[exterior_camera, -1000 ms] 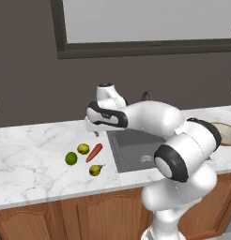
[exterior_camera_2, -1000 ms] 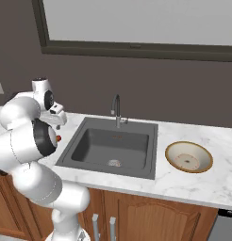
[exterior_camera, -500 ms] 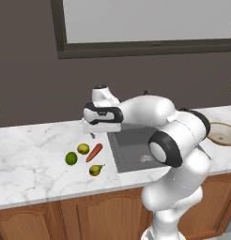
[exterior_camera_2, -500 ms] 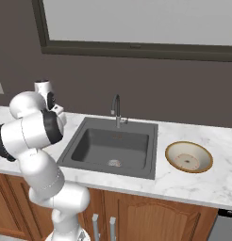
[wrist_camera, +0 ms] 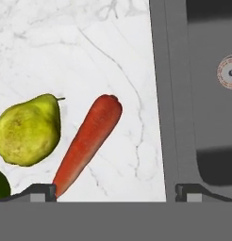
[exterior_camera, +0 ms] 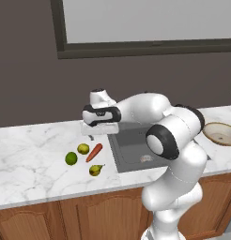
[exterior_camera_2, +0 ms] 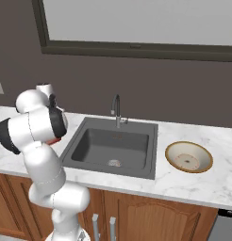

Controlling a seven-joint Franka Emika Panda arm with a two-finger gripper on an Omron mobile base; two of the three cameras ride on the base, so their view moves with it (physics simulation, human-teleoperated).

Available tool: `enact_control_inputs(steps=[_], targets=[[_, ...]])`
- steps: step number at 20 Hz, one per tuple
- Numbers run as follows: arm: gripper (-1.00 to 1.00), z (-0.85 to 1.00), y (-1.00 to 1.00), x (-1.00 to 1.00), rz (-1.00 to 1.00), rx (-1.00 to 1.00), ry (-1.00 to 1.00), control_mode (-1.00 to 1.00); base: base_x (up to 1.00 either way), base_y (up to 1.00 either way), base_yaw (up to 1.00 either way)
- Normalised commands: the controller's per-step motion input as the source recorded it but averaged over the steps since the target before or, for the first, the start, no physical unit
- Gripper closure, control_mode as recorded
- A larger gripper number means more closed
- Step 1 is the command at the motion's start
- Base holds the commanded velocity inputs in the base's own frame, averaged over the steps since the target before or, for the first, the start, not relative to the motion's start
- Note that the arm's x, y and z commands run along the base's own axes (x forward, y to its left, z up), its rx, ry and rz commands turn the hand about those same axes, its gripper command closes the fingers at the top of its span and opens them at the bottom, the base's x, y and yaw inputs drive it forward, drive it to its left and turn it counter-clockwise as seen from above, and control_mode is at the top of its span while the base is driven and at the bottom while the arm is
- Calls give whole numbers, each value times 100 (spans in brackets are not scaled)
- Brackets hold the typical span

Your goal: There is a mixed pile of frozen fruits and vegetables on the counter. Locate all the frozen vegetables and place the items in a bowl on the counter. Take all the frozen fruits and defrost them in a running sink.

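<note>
End effector [exterior_camera: 89,136]: is being held fully open above the worktop [exterior_camera: 28,159], nothing gripped.
Carrot [wrist_camera: 86,143]: is lying just left of the sink [exterior_camera: 136,150], beside the pear [wrist_camera: 27,129].
Handling: is being judged stiff, light and frost-slick; hold advised across the thicker upper half.
Bowl [exterior_camera_2: 188,157]: is sitting right of the sink, nothing in it.
Change: arm has been lowered and brought nearer the pile.

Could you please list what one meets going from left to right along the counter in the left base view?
Green ball → yellow-green ball → carrot → sink → bowl. The pear overlaps the carrot's span, so I have left it out.
</note>
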Motion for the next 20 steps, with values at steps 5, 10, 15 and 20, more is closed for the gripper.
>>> enact_control_inputs(steps=[5,10,15,20], targets=[[-100,-13,8,3,-1,0,0,-100,0,0,0],[-100,-8,0,5,0,0,0,-100,0,0,0],[-100,-16,13,13,0,0,0,-100,0,0,0],[-100,-18,17,17,-1,0,0,-100,0,0,0]])
